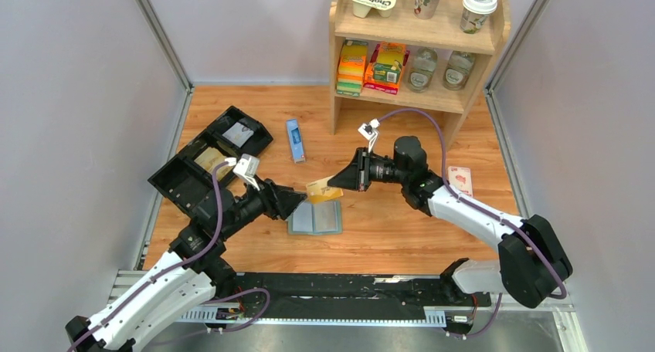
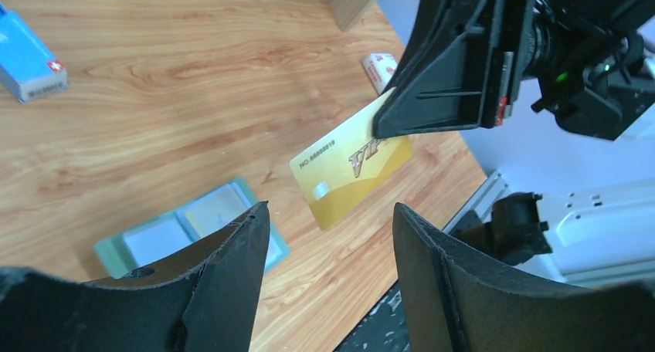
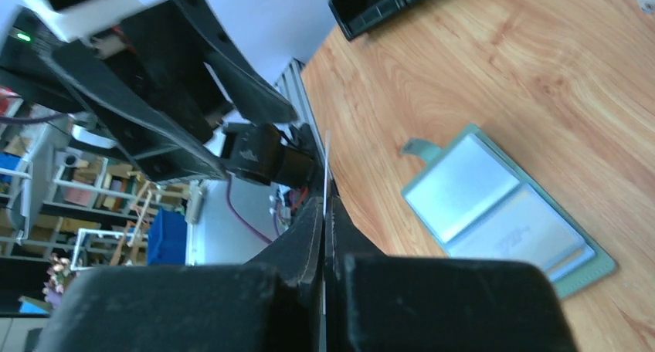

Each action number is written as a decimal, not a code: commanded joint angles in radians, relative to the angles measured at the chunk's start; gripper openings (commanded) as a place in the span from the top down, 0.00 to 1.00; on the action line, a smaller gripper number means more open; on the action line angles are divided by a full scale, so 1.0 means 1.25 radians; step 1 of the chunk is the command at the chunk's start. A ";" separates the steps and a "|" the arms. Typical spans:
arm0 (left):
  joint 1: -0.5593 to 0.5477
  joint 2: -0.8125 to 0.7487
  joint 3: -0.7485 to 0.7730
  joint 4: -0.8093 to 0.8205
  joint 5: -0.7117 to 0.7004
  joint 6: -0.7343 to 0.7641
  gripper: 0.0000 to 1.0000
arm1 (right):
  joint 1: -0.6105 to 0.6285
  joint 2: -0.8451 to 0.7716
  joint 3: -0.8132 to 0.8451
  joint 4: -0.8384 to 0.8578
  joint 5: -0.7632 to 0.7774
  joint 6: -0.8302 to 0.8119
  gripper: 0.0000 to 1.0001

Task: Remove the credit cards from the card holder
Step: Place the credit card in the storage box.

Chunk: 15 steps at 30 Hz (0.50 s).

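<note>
My right tool (image 1: 334, 182) pinches a thin golden-orange credit card (image 2: 351, 170) in the air high above the sage-green bifold card holder (image 1: 317, 218), which lies open on the wooden surface (image 1: 386, 228); I cannot tell what its pale pockets hold. My left tool (image 1: 300, 202) gapes wide nearby, empty.

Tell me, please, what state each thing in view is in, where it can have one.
card holder, open, lying flat on the table.
gold credit card, out of the card holder, held in the air.
right gripper, shut on the gold credit card.
left gripper, open, empty.
blue box, closed, lying flat.
</note>
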 commanded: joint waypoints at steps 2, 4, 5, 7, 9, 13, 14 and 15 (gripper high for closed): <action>0.000 0.022 -0.054 0.187 -0.013 -0.145 0.33 | 0.001 -0.041 -0.035 0.229 0.032 0.172 1.00; 0.000 0.038 -0.073 0.243 0.000 -0.176 0.33 | 0.001 -0.039 -0.049 0.271 0.039 0.207 1.00; 0.000 0.044 -0.078 0.274 0.004 -0.194 0.33 | 0.001 -0.037 -0.055 0.289 0.037 0.222 1.00; 0.000 0.070 -0.088 0.303 0.009 -0.210 0.34 | 0.001 -0.028 -0.057 0.317 0.031 0.247 1.00; 0.000 0.084 -0.091 0.325 0.015 -0.219 0.35 | 0.001 -0.021 -0.061 0.339 0.028 0.265 1.00; 0.000 0.108 -0.099 0.374 0.029 -0.234 0.44 | 0.001 -0.005 -0.067 0.379 0.021 0.292 1.00; 0.000 0.111 -0.100 0.389 0.032 -0.238 0.52 | 0.001 -0.004 -0.068 0.386 0.021 0.297 1.00; 0.000 0.116 -0.102 0.393 0.037 -0.239 0.61 | 0.001 0.000 -0.070 0.392 0.019 0.302 1.00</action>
